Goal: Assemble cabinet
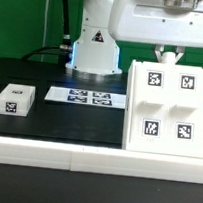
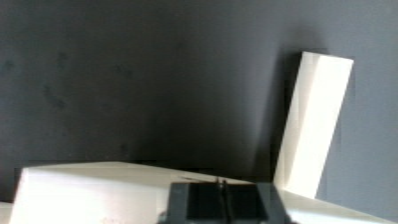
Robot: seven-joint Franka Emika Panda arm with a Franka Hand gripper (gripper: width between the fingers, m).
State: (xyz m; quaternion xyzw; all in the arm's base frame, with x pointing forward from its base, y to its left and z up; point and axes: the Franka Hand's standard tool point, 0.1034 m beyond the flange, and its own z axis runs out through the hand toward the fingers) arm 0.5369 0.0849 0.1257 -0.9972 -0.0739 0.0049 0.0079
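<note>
Starting at the exterior view's left, a small white tagged block (image 1: 14, 99) lies on the black table (image 1: 47, 124), well apart from the gripper (image 1: 169, 54). Nearer the gripper, between block and cabinet, the marker board (image 1: 88, 95) lies flat in front of the robot base (image 1: 94, 51). The cabinet (image 1: 169, 108) stands directly under the gripper, its four-tagged face toward the camera, with the gripper meeting its top edge. Whether the jaws clasp that edge or only touch it cannot be told. In the wrist view, white panels (image 2: 320, 120) sit just beside the dark fingers (image 2: 196, 205).
</note>
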